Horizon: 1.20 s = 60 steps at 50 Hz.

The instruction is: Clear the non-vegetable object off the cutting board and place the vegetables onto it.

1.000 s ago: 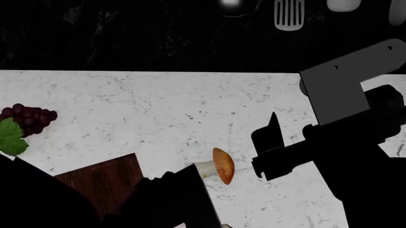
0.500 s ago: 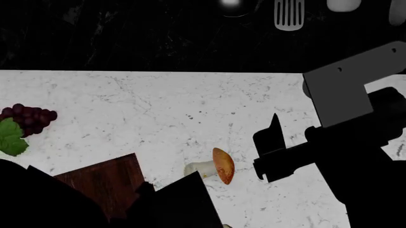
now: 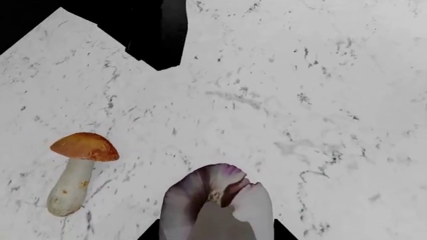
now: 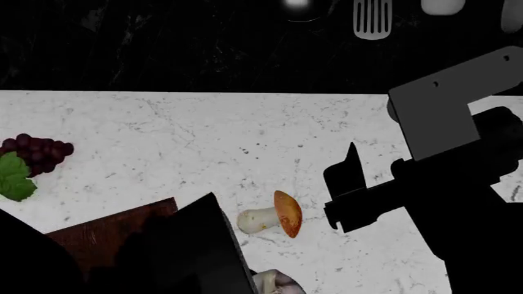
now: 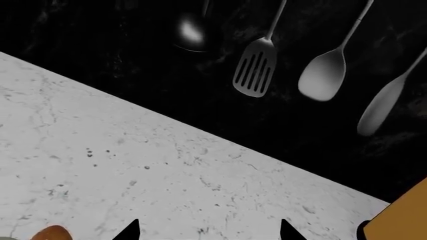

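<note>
Gripping the white, purple-tinged garlic bulb (image 3: 217, 205), left gripper (image 4: 259, 283) sits bottom centre. Orange-capped white-stalked mushroom (image 4: 272, 215) lies mid-frame on marble, beside dark reddish-brown wooden cutting board (image 4: 102, 236). Purple grapes with green leaf (image 4: 31, 160) far left. Right gripper (image 5: 208, 231) fingers apart.

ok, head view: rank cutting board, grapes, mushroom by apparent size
1. cutting board, largest even though the left arm covers much of it.
2. grapes with leaf, partly cut off at the frame edge.
3. mushroom, slightly smaller than the grapes; close call.
</note>
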Tool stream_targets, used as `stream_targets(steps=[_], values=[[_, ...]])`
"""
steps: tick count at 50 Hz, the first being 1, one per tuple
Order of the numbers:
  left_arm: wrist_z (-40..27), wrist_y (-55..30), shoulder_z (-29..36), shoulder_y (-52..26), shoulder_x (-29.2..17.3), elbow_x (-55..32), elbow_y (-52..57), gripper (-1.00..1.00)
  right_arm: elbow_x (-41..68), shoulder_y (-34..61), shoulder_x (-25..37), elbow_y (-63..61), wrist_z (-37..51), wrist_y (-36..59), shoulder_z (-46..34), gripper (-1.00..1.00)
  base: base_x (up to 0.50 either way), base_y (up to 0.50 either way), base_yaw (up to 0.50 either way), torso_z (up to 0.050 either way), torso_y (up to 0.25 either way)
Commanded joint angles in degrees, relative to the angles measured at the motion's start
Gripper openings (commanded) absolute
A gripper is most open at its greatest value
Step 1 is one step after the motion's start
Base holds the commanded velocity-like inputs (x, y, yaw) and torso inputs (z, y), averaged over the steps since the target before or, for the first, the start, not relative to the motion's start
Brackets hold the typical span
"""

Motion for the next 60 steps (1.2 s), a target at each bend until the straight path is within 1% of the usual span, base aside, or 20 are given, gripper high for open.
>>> stream_targets(steps=[1,5,7,14,23,32,36,42,56,60], values=[[-5.91,0.38,-2.78,-3.68,-7.07,-10.64,4.30,-1.00,0.22,0.29,-0.17,0.06,0.13,-0.31,-0.73,1.00,0.00,0.00,0.00,0.000,0.000],[-6.69,0.46,-3.72,-4.45,-10.90,-12.99,4.97,-1.00,0.50,0.62,-0.38,0.04,0.38,-0.17,-0.95,1.00,0.00,0.00,0.00,0.000,0.000],[-7.62,1.18,-4.42,-5.26,-12.57,-15.51,6.08,-1.00,0.82,1.34,-0.57,0.17,0.62,0.25,-1.06,1.00,0.00,0.00,0.00,0.000,0.005],[-8.95,3.19,-6.54,-6.80,-16.42,-20.40,8.69,-1.00,1.23,2.43,-0.37,0.36,0.65,0.55,-1.36,1.00,0.00,0.00,0.00,0.000,0.000],[-9.52,3.44,-7.08,-5.01,-21.42,-21.08,10.70,-1.00,-0.29,1.38,-0.39,1.04,-0.50,-1.47,-2.48,1.00,0.00,0.00,0.00,0.000,0.000],[-6.80,2.12,-8.99,-2.83,-26.55,-16.62,10.15,-1.00,-1.26,0.48,-0.67,1.15,-0.94,-2.90,-3.43,1.00,0.00,0.00,0.00,0.000,0.000],[-5.62,1.63,-9.31,-1.76,-27.83,-14.07,9.19,-1.00,-1.32,0.28,-0.34,1.24,-1.21,-3.31,-3.39,1.00,0.00,0.00,0.00,0.000,0.000],[-3.34,1.34,-9.55,0.02,-28.20,-10.16,8.17,-1.00,-1.46,0.06,-0.49,1.42,-1.21,-3.66,-3.74,1.00,0.00,0.00,0.00,0.000,0.000],[-0.67,1.32,-8.36,4.74,-29.16,-4.54,7.86,-1.00,-2.03,0.75,-0.27,2.16,-1.91,-4.21,-4.65,1.00,0.00,0.00,0.00,0.000,0.000],[0.12,1.88,-8.26,6.53,-30.10,-2.99,8.09,-1.00,-2.15,0.18,-0.21,2.01,-1.98,-4.80,-4.69,1.00,0.00,0.00,0.00,0.000,0.000]])
